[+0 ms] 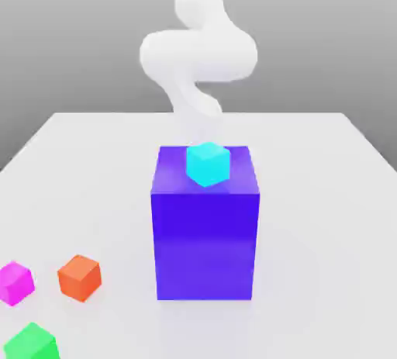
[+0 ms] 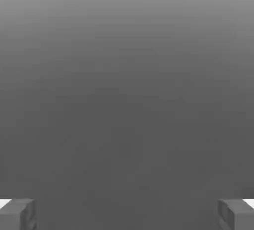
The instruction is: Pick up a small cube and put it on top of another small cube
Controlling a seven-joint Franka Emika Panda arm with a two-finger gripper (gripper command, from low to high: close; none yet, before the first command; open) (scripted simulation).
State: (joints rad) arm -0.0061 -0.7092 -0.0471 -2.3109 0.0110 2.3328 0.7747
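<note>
my end effector [image 2: 127,214] spread wide with nothing between the fingers, pink cube [image 1: 15,282] sitting on the white worktop [image 1: 326,218] at the near left, orange cube [image 1: 79,277] just right of it, green cube [image 1: 31,343] nearer still, cyan cube [image 1: 208,163] on top of the big blue block [image 1: 205,241] in the middle

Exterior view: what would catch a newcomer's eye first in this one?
The big blue-violet block at the table's middle dominates, with a small cyan cube sitting on its top face. Behind it the white arm rises in a blurred curl. Three small cubes cluster at the near corner on the exterior view's left: magenta-pink cube, orange cube and green cube. In the hand view the tool stands open, nothing between its fingers.
</note>
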